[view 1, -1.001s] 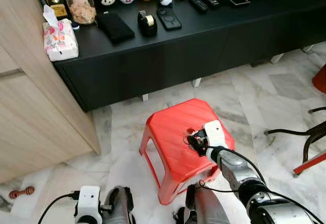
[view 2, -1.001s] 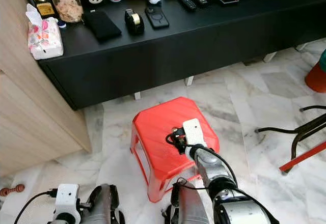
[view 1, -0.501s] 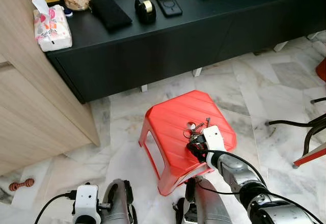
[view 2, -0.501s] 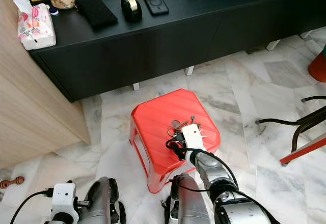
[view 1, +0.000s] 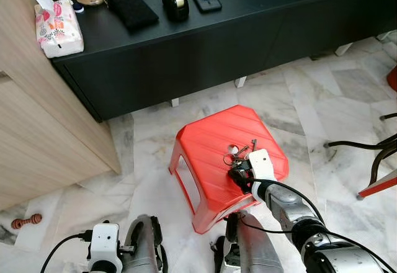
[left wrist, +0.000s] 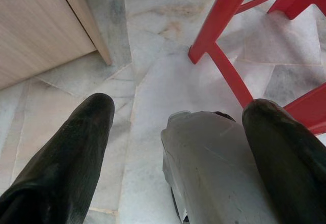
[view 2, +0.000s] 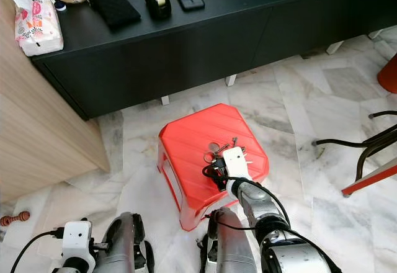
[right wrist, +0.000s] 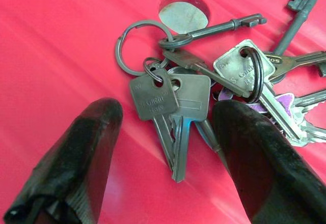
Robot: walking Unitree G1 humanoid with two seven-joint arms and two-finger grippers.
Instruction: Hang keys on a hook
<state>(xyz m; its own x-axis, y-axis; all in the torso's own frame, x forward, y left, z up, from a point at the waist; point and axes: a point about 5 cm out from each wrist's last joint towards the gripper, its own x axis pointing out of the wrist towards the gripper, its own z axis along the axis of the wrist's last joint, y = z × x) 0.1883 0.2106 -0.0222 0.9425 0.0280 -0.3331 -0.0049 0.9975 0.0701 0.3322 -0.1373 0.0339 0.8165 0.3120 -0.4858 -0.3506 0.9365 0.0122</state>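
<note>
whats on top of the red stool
A bunch of keys on linked rings lies on the red stool, beside its round centre hole. The right gripper hovers over them, jaws open. Some key blades are hidden behind one finger.

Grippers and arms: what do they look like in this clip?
The right gripper has two long, rounded matte black fingers and carries a white box at its wrist. The right arm is silver metal with a black cable looping along it. The left gripper has the same black fingers; a white module with a black cable sits on the left arm.
</note>
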